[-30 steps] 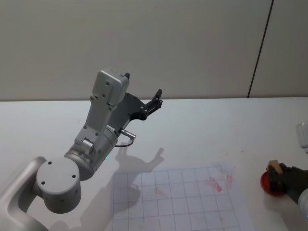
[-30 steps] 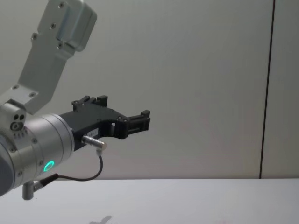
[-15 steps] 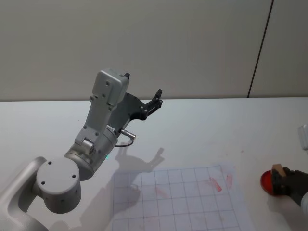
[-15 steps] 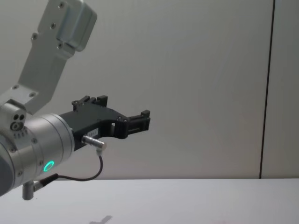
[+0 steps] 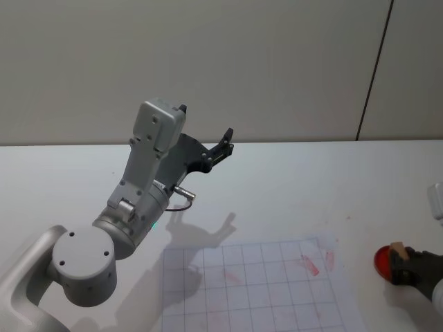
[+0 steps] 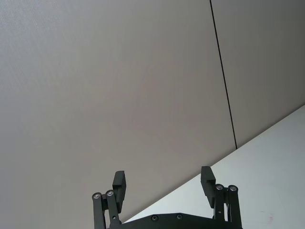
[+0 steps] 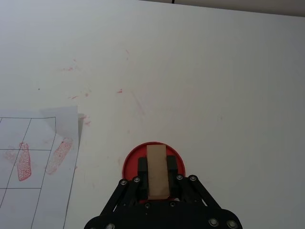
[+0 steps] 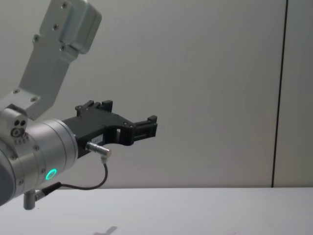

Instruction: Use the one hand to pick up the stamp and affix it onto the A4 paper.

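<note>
My right gripper [image 7: 157, 185] is shut on the stamp [image 7: 157, 171], a small tan wooden block, right over a round red ink pad [image 7: 132, 160]. In the head view the stamp [image 5: 396, 247], the right gripper [image 5: 407, 267] and the ink pad [image 5: 381, 260] sit at the table's right edge. The A4 paper [image 5: 256, 294], white with a printed grid and a few red stamp marks, lies flat to their left; its corner [image 7: 38, 152] is a short way from the pad. My left gripper [image 5: 205, 124] hangs open and raised, far from the paper.
The white table [image 5: 291, 187] runs back to a grey wall. My left arm [image 5: 142, 187] stands over the table's left half, casting a shadow on the paper's far left part. Faint red smudges [image 7: 76, 95] mark the table beyond the paper's corner.
My right gripper with the stamp has drawn slightly toward the head view's lower right, uncovering more of the red ink pad. The left arm has not moved.
</note>
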